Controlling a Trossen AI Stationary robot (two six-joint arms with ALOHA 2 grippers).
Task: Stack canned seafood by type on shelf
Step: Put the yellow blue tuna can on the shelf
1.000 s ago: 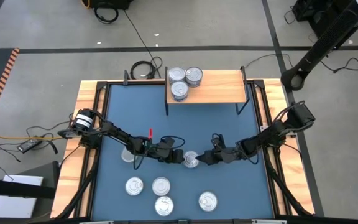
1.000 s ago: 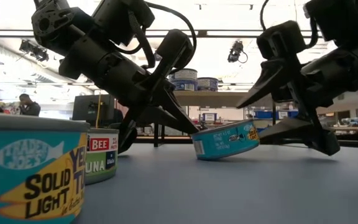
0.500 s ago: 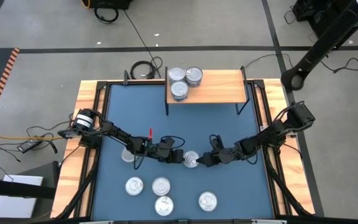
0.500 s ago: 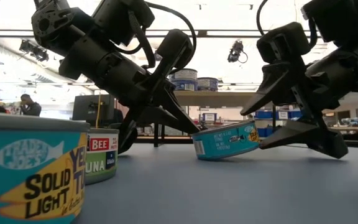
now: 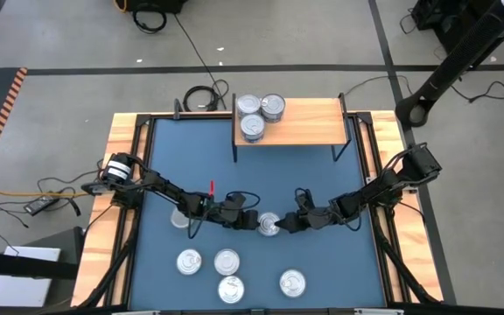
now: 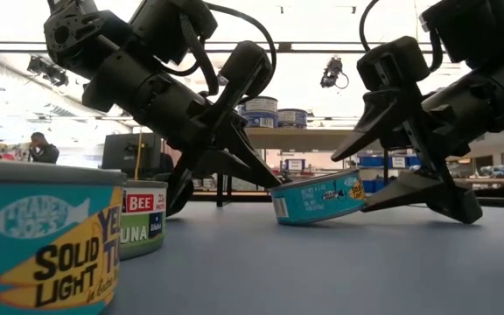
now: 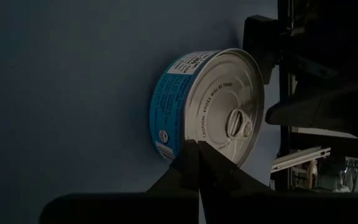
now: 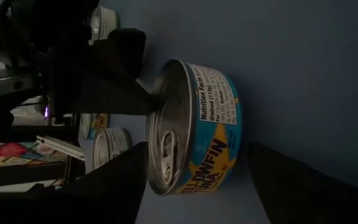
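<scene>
Both my arms reach low toward the middle of the blue table [image 5: 322, 175]. My left pincer [image 5: 254, 220] has its fingers pressed together, their tip against the left rim of a tilted teal-label tuna can [image 6: 318, 198], with that edge down on the surface. My right pincer [image 5: 284, 225] comes in from the right with its fingers [image 6: 414, 186] spread wide, one above and one below the can's right side, gripping nothing that I can see. Far from me, the light-wood shelf [image 5: 309, 122] carries 3 cans [image 5: 258, 112] clustered at its left end. 4 more cans [image 5: 230, 273] stand at the near edge, and another [image 5: 179, 219] sits under my left arm.
</scene>
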